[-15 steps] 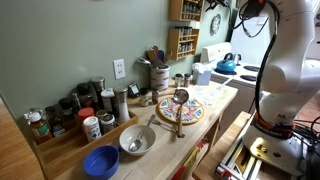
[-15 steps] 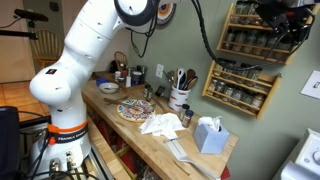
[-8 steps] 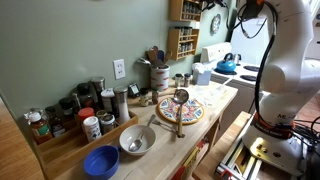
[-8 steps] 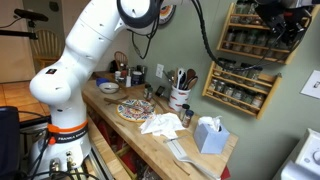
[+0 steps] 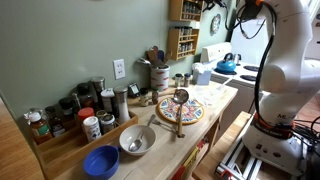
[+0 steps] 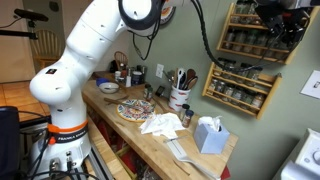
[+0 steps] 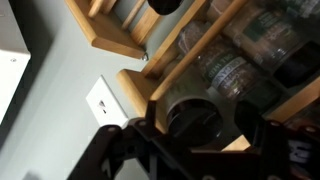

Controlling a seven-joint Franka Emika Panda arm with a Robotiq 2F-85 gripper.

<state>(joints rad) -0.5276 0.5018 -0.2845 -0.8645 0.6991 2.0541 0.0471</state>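
Note:
My gripper (image 7: 195, 122) is up at the wooden spice rack (image 7: 110, 40) on the wall. Its two dark fingers flank a glass spice jar with a dark lid (image 7: 185, 108) that stands on a rack shelf. A thin gap shows between the jar and one finger, so the jaws look open around it. Other jars (image 7: 235, 70) stand on the shelf above. In an exterior view the gripper (image 6: 283, 28) is at the top of the rack (image 6: 245, 62), high above the counter.
The wooden counter (image 6: 120, 135) below holds a patterned plate (image 6: 135, 110), a white cloth (image 6: 160, 123), a tissue box (image 6: 209, 133) and a utensil crock (image 6: 180, 97). A white bowl (image 5: 137, 140), a blue bowl (image 5: 101, 160) and several jars (image 5: 75, 110) also stand there. A white light switch plate (image 7: 105, 100) is beside the rack.

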